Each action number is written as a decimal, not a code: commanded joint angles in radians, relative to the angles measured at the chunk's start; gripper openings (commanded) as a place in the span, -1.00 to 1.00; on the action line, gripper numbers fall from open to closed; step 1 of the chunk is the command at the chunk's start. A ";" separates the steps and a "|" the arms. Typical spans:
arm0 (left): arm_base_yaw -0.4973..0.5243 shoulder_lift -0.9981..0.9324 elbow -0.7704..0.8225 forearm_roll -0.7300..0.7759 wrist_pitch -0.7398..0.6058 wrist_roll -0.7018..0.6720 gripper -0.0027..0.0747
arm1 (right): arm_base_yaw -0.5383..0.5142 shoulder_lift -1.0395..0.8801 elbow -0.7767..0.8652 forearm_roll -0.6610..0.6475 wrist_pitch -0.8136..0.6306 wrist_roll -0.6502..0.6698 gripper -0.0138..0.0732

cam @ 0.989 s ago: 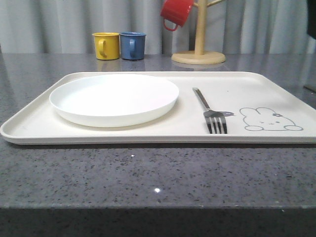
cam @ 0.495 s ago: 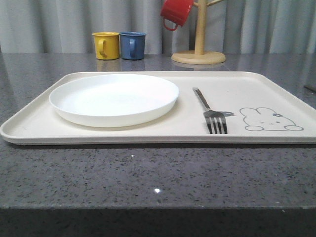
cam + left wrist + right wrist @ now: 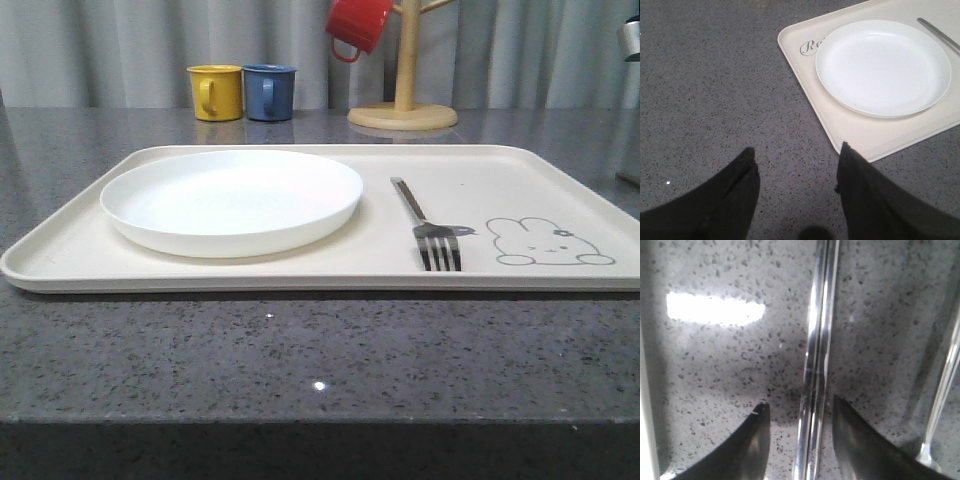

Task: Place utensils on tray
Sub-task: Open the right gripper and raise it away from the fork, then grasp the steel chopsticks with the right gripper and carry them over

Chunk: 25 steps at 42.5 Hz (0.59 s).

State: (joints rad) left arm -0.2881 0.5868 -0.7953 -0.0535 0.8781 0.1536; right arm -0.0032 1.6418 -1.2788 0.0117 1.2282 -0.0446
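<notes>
The cream tray [image 3: 300, 272] lies across the grey table, a rabbit drawing at its right end. A silver fork [image 3: 425, 220] rests on it to the right of the plate, tines toward the front; its handle [image 3: 940, 34] also shows in the left wrist view. My left gripper [image 3: 797, 148] is open and empty over bare table beside the tray's corner [image 3: 805, 80]. A pair of shiny chopsticks [image 3: 819, 315] lies on the speckled table. My right gripper [image 3: 799, 402] is open, one finger on each side of them, with gaps showing. A thin shiny handle [image 3: 946, 375], perhaps the spoon's, lies alongside.
A round white plate [image 3: 231, 200] fills the tray's left half. At the back stand a yellow cup [image 3: 216, 92], a blue cup [image 3: 268, 92] and a wooden mug tree [image 3: 403, 112] holding a red cup [image 3: 356, 25]. A pale edge [image 3: 646, 405] borders the right wrist view.
A dark part of the right arm at the front view's right edge has gone; a silvery piece now shows in the top right corner. Tray, plate and fork are unmoved.
</notes>
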 commanded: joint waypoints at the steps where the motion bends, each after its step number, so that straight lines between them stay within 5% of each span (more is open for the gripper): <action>1: -0.007 0.003 -0.027 -0.003 -0.070 -0.009 -0.02 | -0.007 -0.028 -0.020 -0.001 0.041 -0.015 0.07; 10: -0.007 0.003 -0.027 -0.003 -0.070 -0.009 -0.02 | -0.007 -0.020 -0.020 -0.001 0.048 -0.015 0.05; 25: -0.007 0.003 -0.027 -0.003 -0.070 -0.009 -0.02 | -0.007 -0.020 -0.020 -0.001 0.048 -0.015 -0.53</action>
State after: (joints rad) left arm -0.2881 0.5868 -0.7953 -0.0535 0.8781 0.1536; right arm -0.0056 1.6587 -1.2788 0.0117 1.2239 -0.0480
